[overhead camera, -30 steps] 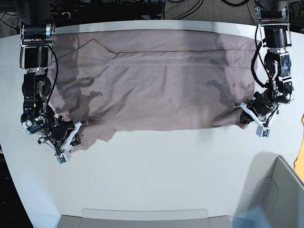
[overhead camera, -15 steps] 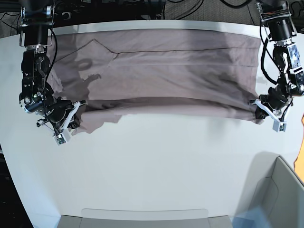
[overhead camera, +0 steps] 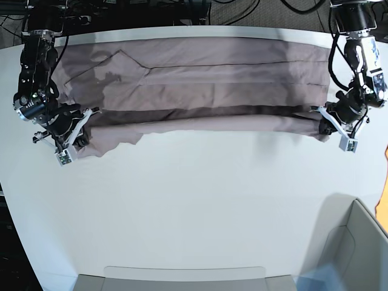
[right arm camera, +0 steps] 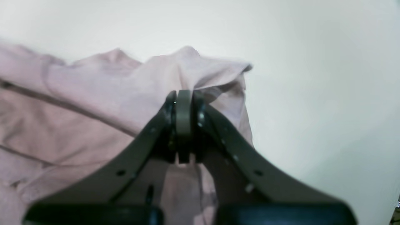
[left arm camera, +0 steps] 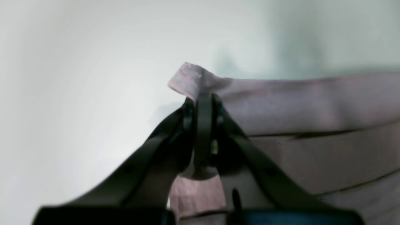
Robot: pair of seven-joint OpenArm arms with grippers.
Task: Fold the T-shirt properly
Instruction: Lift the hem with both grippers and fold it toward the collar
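In the base view, the nearest part of the frame is bare white table (overhead camera: 194,212), smooth and matte, with the pale rim of a bin (overhead camera: 354,236) at the lower right. Beyond that, across the upper half of the frame, lies the T-shirt (overhead camera: 200,85), a broad band of soft dusty mauve cloth spread from left to right. Its near edge is lifted and rolled back into a long loose fold that casts a dark shadow line along the cloth behind it; seams and shallow creases run lengthwise across the flat part. At the left of the frame the right gripper (overhead camera: 71,134) has its jaws clenched on a bunched, wrinkled corner of the cloth; the right wrist view shows its dark fingers (right arm camera: 175,125) pressed together with the fabric puckered above them. At the right of the frame the left gripper (overhead camera: 327,124) likewise pinches the other end of the fold, a small flap of cloth standing up past its closed tips in the left wrist view (left arm camera: 203,103).
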